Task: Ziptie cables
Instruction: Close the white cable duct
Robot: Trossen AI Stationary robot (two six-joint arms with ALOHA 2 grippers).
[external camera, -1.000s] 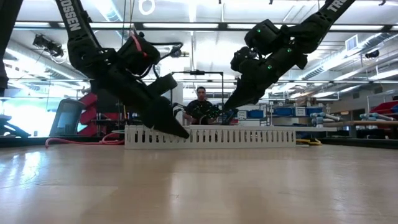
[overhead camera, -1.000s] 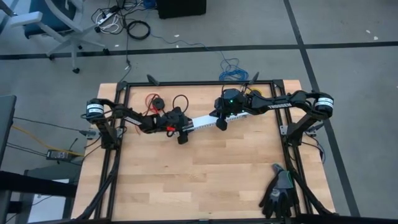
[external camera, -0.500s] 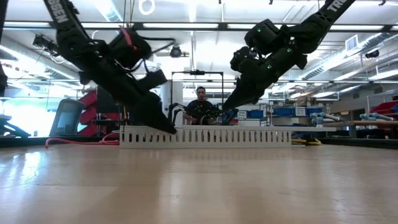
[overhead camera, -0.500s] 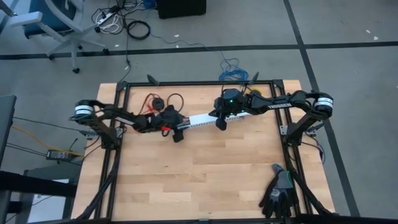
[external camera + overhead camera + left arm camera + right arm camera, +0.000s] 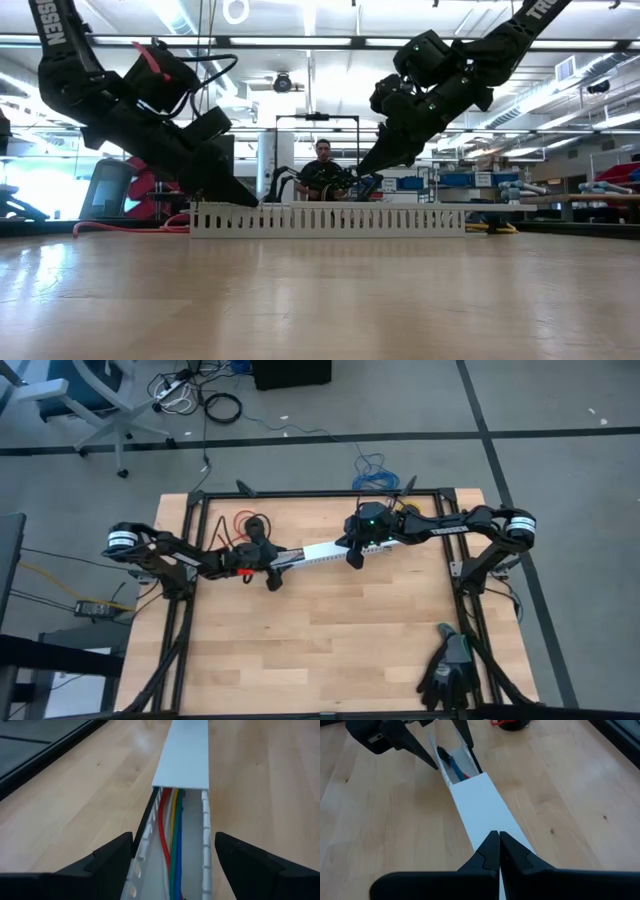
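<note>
Wooden table (image 5: 330,640), pale planks, black frame round its edge. Both arms reach in over the far half.

Left arm (image 5: 175,555) comes in from the left side, low and stretched out. Right arm (image 5: 470,525) comes in from the right, elbow raised.

White plastic channel (image 5: 318,554) lies near the middle of the far half, running slantwise between the two grippers. In the low view it stands as a long slotted white wall (image 5: 330,219) on the tabletop. A flat white cover (image 5: 182,755) closes most of its length; the end toward the left arm is uncovered.

Left gripper (image 5: 272,572) sits at that uncovered end, fingers (image 5: 112,857) spread wide, one on each side of the channel's slotted walls, not pinching them (released, nothing in its grasp).

Right gripper (image 5: 355,558) is at the covered stretch nearer the other end, fingertips (image 5: 490,847) pressed together with the tip just above the white cover (image 5: 482,805); clenched, no object between them that I can make out.

The cables (image 5: 171,845) lie inside the open part of the channel, running lengthwise: red, yellow, green and blue strands side by side, disappearing under the cover. From the right wrist, only a bit of blue and red (image 5: 452,766) shows.

Red wire on a black spool (image 5: 247,523) at the far left of the table. Black gloves (image 5: 447,670) near the right front corner.

The ziptie: cannot pick it out anywhere.
</note>
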